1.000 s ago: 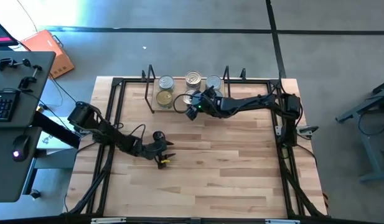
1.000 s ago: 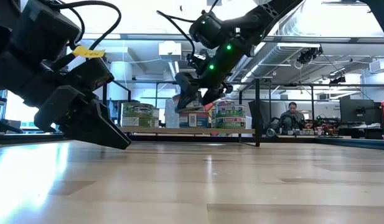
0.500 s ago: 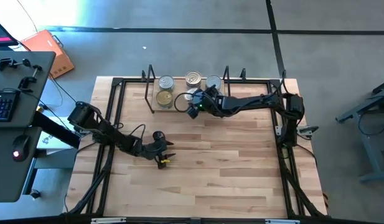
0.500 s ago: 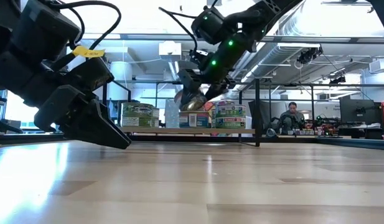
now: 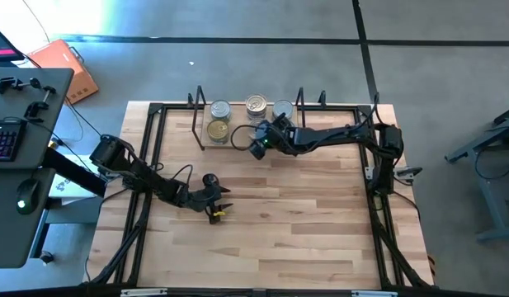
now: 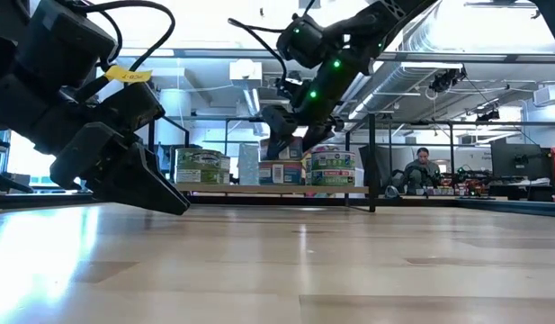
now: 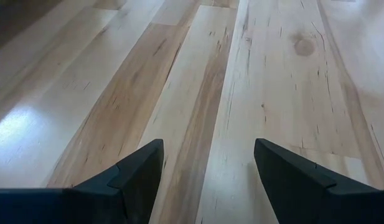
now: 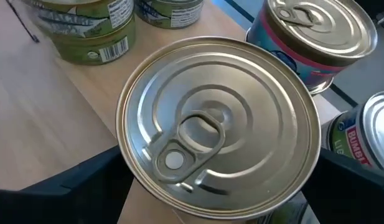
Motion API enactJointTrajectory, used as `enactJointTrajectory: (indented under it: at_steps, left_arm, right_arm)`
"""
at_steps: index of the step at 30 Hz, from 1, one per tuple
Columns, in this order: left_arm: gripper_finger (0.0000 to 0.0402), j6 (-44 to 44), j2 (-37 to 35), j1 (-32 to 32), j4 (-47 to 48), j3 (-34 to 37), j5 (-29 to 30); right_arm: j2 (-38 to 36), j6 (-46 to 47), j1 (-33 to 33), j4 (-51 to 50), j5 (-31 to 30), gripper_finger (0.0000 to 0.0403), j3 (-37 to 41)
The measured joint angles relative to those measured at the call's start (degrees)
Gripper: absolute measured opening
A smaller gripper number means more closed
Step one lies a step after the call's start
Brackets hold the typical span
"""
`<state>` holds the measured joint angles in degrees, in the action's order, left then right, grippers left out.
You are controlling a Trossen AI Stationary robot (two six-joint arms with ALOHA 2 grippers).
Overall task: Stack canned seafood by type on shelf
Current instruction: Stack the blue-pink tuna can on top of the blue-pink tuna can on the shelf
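The shelf stands at the table's far middle, a low wooden board between black wire uprights. On it stand round tins, at least five, most with silver tops. My right gripper hangs over the shelf's near edge, open around a silver-topped can with a ring pull. Green-labelled tins and a pink-labelled tin stand beyond it. My left gripper rests low over the table's left middle, open, with only bare wood between its fingers. My right gripper does not grip the silver-topped can, which sits between its open fingers. The fingers slant down from the table's right and near side. The can stands upright, its top facing up; its underside is hidden.
Black frame rails run along the table's edges. The shelf's wire uprights rise beside the tins. A desk with a keyboard stands off the table's left. Bare wooden tabletop lies in front of the shelf.
My right gripper has moved a little over the shelf.
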<state>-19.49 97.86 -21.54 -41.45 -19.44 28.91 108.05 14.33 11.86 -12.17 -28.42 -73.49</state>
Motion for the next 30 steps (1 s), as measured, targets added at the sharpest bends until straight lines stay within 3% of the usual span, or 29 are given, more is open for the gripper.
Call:
enactJointTrajectory:
  at_steps: [2,9,14,24,30]
  left_arm:
    - [0.0245,-0.04,0.0,0.0,0.0,0.0,0.0]
    - [0.0245,-0.08,0.0,0.0,-0.37,0.0,-0.05]
    - [0.0245,-0.06,0.0,0.0,-1.4,-0.02,-0.33]
    - [0.0245,0.07,0.0,0.0,-1.89,-0.04,-0.42]
    - [0.0245,0.07,0.0,0.02,-1.9,-0.04,-0.44]
  right_arm:
    - [0.0,-1.36,0.41,-0.01,0.68,0.0399,0.0]
    - [0.0,-2.58,3.96,-0.4,12.41,0.0399,-0.09]
    - [-0.49,-1.19,5.95,-1.83,15.56,0.0399,-0.17]
    - [-1.22,-3.43,6.12,-6.01,16.69,0.0399,-2.55]
    - [-1.22,-4.09,6.12,-14.81,16.74,0.0399,-7.0]
